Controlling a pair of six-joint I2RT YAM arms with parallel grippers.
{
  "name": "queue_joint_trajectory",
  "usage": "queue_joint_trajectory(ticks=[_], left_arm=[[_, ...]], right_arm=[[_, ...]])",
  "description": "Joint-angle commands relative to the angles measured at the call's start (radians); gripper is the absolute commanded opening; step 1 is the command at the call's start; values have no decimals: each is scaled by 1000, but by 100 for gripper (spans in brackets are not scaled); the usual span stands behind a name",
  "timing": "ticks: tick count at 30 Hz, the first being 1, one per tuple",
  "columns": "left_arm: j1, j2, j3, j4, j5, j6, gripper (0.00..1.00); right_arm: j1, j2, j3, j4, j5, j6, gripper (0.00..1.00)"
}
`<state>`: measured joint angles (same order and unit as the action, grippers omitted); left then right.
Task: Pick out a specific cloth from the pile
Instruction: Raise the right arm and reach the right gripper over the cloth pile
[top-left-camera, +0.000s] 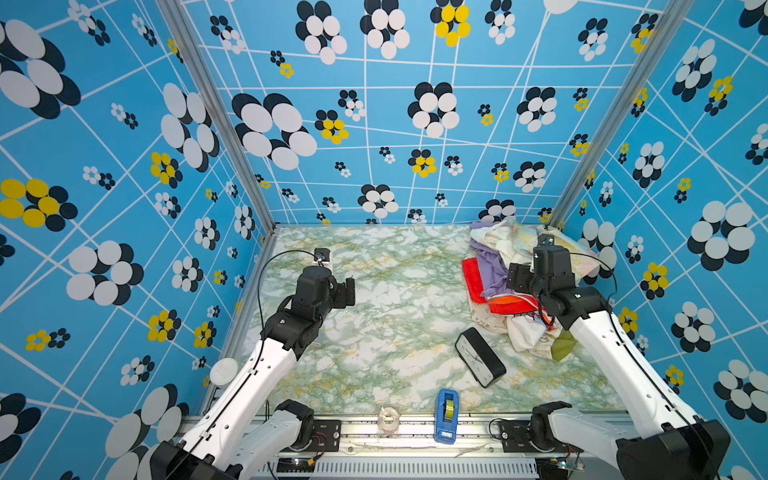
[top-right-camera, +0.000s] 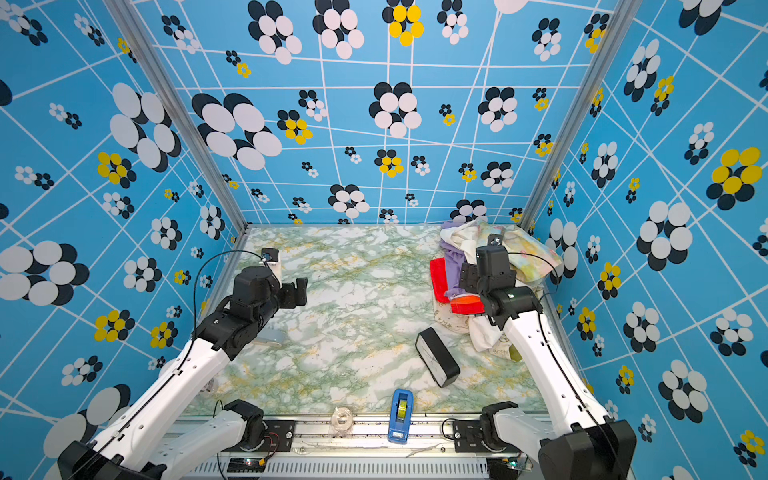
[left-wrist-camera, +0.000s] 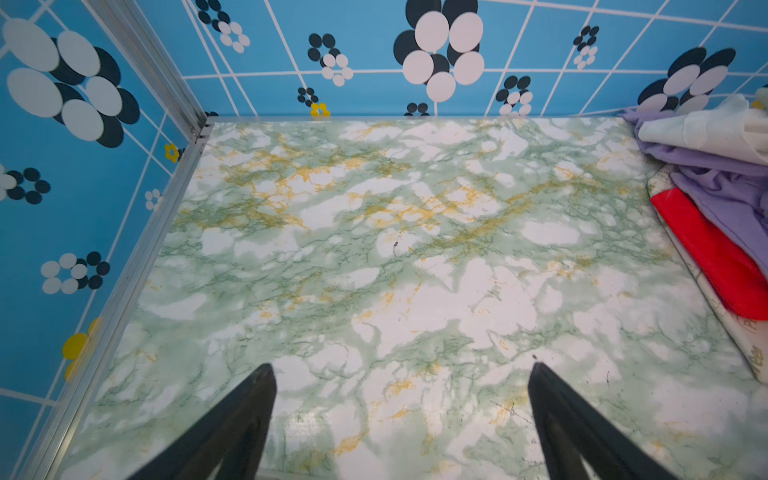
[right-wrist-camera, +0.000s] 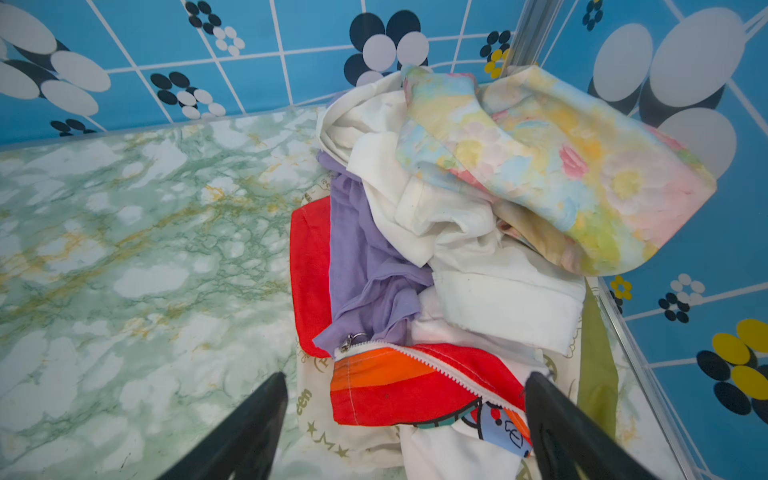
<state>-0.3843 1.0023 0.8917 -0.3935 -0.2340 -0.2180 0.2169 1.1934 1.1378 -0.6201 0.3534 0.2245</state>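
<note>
So the lavender cloth (top-left-camera: 489, 272) sits on the left side of the pile (top-left-camera: 503, 241), over the red cloth (right-wrist-camera: 309, 270) and tucked under the white cloth (right-wrist-camera: 415, 199). The right hand (right-wrist-camera: 407, 374) hovers above the pile, fingers wide apart and empty. The left hand (left-wrist-camera: 403, 365) is spread too, over the tabletop (left-wrist-camera: 374, 249).
</note>
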Motion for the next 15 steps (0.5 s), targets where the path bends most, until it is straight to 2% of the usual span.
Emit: queue_joint_trajectory(ticks=[1,4,12,15], left_arm=[[-29,13,30,-105,-27,-54,96],[-51,16,27,-104,-45,-72,96],[-86,38,23,-104,-86,-92,97],[-90,39,15,-106,-90,-101,97]], right_arm=[[18,80,89,-167,-19,10,82],[27,172,153,-205,-12,11,71],[61,347,236,-182,31,26,60],[61,416,278,-198,82,45,56]])
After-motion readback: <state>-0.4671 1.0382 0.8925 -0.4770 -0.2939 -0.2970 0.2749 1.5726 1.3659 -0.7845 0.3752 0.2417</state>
